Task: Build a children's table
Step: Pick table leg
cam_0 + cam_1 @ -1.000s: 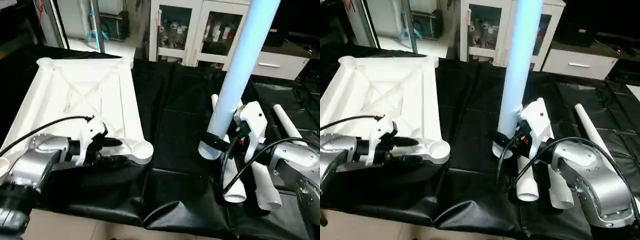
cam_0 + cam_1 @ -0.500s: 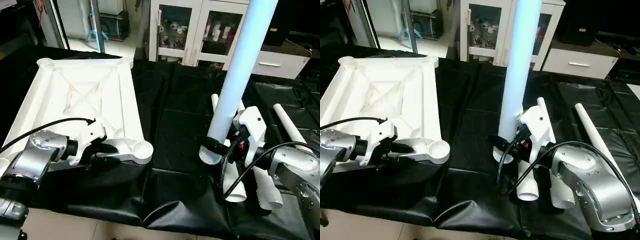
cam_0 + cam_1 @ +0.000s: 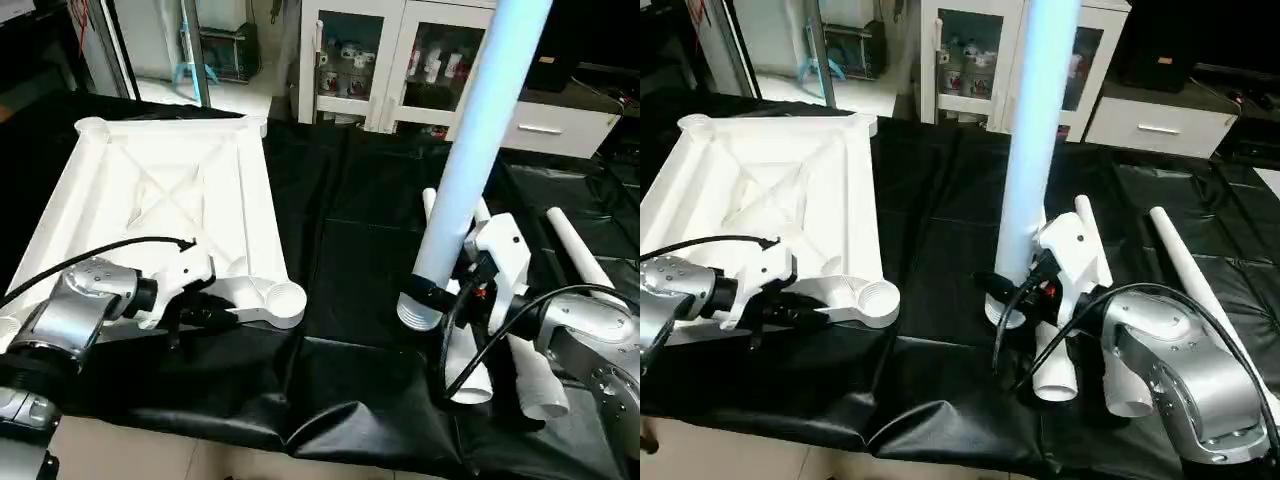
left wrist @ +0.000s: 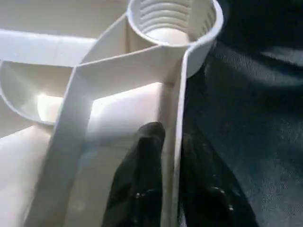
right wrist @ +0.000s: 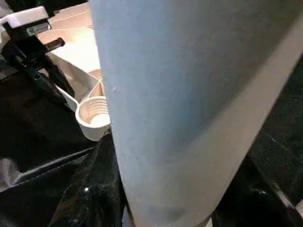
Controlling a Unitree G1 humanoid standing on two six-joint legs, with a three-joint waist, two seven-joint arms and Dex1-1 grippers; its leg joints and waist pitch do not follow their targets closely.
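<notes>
Pinching tabletop (image 3: 170, 200) rim wall with my left gripper (image 4: 171, 142), beside the near corner socket (image 4: 173, 21). Right gripper (image 3: 440, 285) clamps one leg (image 3: 470, 150) upright over the black cloth (image 3: 340, 240).

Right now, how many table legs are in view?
4: one leg upright in the right gripper, three lying on the black cloth by that arm: two at its elbow, one farther right.
</notes>
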